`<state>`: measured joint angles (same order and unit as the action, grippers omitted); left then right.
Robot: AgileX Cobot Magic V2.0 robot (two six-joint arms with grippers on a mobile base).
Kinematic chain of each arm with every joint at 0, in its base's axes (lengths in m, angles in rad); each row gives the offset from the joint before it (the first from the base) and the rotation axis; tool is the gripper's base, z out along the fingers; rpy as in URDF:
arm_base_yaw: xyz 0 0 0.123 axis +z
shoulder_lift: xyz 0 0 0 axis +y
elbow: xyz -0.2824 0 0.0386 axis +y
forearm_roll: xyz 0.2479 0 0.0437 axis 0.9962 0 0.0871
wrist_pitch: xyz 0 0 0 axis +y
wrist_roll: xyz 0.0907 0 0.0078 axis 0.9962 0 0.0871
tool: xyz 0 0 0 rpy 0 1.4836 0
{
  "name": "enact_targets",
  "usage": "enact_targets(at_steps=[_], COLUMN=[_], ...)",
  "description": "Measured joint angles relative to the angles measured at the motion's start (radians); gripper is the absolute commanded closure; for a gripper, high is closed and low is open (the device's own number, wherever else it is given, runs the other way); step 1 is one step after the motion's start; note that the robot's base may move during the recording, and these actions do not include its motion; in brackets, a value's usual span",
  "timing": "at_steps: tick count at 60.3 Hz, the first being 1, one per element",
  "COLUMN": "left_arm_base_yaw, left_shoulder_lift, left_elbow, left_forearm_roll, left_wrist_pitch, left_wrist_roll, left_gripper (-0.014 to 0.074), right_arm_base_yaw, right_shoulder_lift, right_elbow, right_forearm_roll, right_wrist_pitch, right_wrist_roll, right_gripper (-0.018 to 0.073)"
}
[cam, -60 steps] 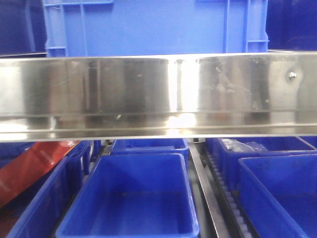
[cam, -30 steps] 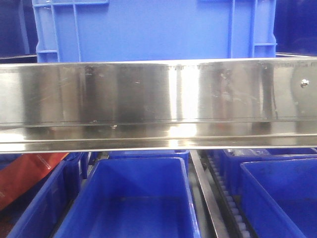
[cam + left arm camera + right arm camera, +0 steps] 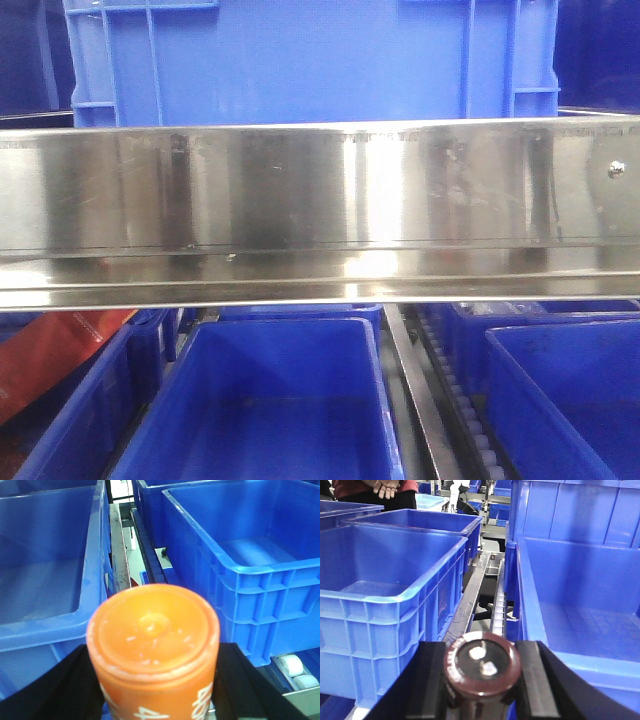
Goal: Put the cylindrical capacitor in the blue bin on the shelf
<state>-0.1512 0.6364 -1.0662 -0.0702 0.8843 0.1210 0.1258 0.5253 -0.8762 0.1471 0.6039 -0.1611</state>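
Observation:
My right gripper (image 3: pixel 482 650) is shut on a dark maroon cylindrical capacitor (image 3: pixel 482 662) with two silver terminals on its end. It hangs over the roller track (image 3: pixel 497 610) between two blue bins (image 3: pixel 390 610) (image 3: pixel 525 605). My left gripper (image 3: pixel 155 652) is shut on an orange cylinder (image 3: pixel 152 630) with white print, above the gap between two blue bins (image 3: pixel 45 625) (image 3: pixel 250 575). The shelf's shiny steel front rail (image 3: pixel 320 200) crosses the front view, with a blue bin (image 3: pixel 280 328) below it. Neither gripper shows in the front view.
A big blue crate (image 3: pixel 300 60) stands on the tier above the rail. More blue bins sit left and right below, parted by a roller track (image 3: pixel 465 410). A red object (image 3: pixel 50 350) lies lower left. A person (image 3: pixel 375 487) stands beyond the bins.
Over the last second the front view shifted: the steel rail sits lower in frame and the upper crate looks larger. The last half second shows almost no change.

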Motion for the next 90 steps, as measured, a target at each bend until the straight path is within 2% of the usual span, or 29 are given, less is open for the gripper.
enact_targets(at_steps=[21,35,40,48,62,76,90], left_arm_base_yaw=[0.0,-0.008,-0.049,-0.15,-0.326,-0.419,-0.434], left_shoulder_lift=[0.0,0.022,0.074,0.208,0.558,0.859,1.108], left_elbow=[0.0,-0.02,-0.062,-0.164,-0.46,-0.744,-0.898], left_forearm_roll=[0.0,-0.002,-0.002,-0.002,-0.002,-0.004,-0.004], left_wrist_pitch=[0.0,-0.024,-0.03,-0.034,-0.039,-0.049,-0.06], left_wrist_roll=[0.0,0.0,0.0,0.002,0.004,0.006,0.008], left_gripper=[0.0707,0.0707,0.0707,0.0707,0.0707,0.0707,0.0707], right_arm_base_yaw=[0.0,0.0,0.0,0.0,0.0,0.0,0.0], right_shoulder_lift=[0.0,0.0,0.0,0.0,0.0,0.0,0.0], right_elbow=[0.0,0.0,0.0,0.0,0.0,0.0,0.0], right_forearm_roll=[0.0,0.0,0.0,0.0,0.009,0.012,0.013], right_wrist_pitch=[0.0,-0.078,-0.088,-0.096,-0.115,-0.116,-0.117], right_wrist_roll=[0.0,0.0,0.0,0.0,0.0,0.0,0.0], right_gripper=[0.0721,0.0721,0.0721,0.0721,0.0721,0.0721,0.0721])
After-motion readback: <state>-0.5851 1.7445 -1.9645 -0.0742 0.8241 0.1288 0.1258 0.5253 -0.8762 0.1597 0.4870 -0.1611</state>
